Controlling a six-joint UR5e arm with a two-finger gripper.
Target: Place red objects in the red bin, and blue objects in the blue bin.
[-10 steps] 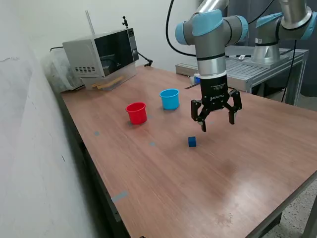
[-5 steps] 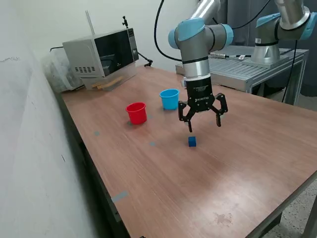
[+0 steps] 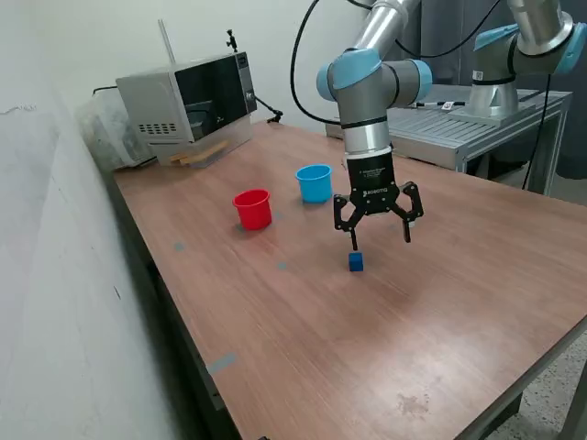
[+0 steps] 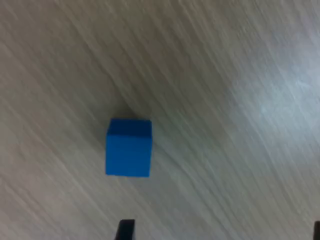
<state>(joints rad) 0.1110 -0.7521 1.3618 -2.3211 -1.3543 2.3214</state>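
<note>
One small dark blue cube (image 3: 356,262) lies on the wooden table; it also shows in the wrist view (image 4: 128,147). My gripper (image 3: 380,239) hangs open and empty just above and slightly behind the cube, fingers pointing down. Two fingertips show at the wrist view's edge. The red bin (image 3: 253,208) and the light blue bin (image 3: 315,182) stand upright side by side further back, towards the exterior view's left. No red cubes and no second blue cube are in view; the bins' insides are hidden.
A microwave (image 3: 188,95) stands at the table's back corner on the exterior view's left. A second arm's base (image 3: 500,64) stands on a metal bench (image 3: 449,128) behind the table. A white wall (image 3: 55,275) runs along the exterior view's left side.
My gripper has swung from the exterior view's right towards the left and now hangs lower, close above the blue cube. It has stayed open. The cube and bins have not moved.
</note>
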